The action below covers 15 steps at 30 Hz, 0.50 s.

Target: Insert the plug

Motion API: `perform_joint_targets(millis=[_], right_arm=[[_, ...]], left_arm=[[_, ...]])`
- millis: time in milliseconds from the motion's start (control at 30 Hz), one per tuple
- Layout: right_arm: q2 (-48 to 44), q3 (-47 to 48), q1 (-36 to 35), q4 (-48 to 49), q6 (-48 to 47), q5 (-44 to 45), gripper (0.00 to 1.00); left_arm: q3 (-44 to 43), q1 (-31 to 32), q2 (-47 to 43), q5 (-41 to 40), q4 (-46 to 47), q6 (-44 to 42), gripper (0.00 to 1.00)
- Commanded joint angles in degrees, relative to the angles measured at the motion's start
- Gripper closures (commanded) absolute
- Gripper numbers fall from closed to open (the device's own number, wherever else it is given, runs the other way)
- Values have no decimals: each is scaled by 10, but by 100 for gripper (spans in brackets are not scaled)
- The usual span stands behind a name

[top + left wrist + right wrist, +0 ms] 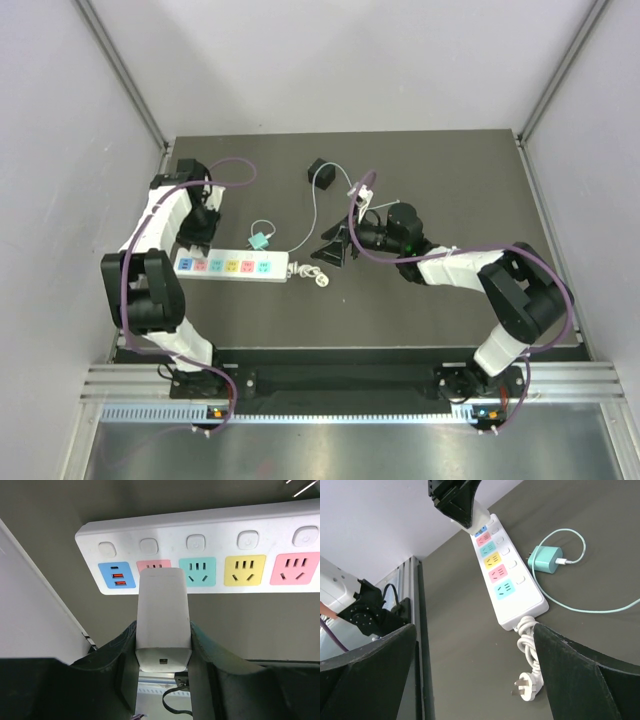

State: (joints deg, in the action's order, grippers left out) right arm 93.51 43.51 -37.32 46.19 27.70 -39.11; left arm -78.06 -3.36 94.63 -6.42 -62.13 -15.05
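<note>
A small black cube lies at the back of the table, and the teal charger's thin pale wire [314, 215] passes by it. No gripper touches the cube. My left gripper [163, 630] is shut on the plug, a white rectangular adapter block [163, 615]. The block's far end is above the power strip [200, 535] near the pink socket beside the blue USB panel [117, 575]. My right gripper [475, 627] hangs open and empty just past the strip's cord end [520, 611].
A teal charger [545, 560] with a looped teal cable lies behind the strip. The strip's short coiled white cord [527, 647] and its flat-pin plug [525, 690] rest by my right finger. Metal frame rails [130, 85] edge the mat.
</note>
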Motion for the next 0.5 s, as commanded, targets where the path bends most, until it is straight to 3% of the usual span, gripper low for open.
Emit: perform_joint_targets(millis=[0, 467], right_arm=[[5, -1, 3, 46, 14, -4, 0], [1, -4, 5, 42, 10, -1, 0]], left_arm=[[0, -5, 13, -4, -6, 1, 100], [-8, -26, 59, -14, -7, 25, 100]])
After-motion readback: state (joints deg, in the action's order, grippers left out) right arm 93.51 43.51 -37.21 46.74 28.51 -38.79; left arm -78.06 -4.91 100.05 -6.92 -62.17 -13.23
